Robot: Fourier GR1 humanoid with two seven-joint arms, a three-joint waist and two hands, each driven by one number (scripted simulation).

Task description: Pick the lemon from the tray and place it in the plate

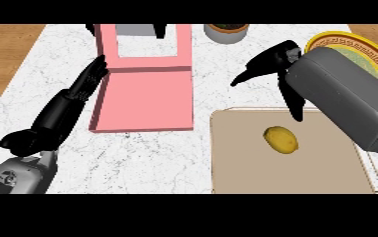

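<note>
Head view: marble counter (148,156) carries a beige tray (244,171) at lower right and a pink box (144,98) at centre. Right hand (277,63) hangs above the tray's far edge, fingers spread, holding nothing. Left hand (70,106) rests at left, fingers straight. Plate (332,40) sits at upper right, partly hidden. Lemon (281,139) lies on the tray.
</note>
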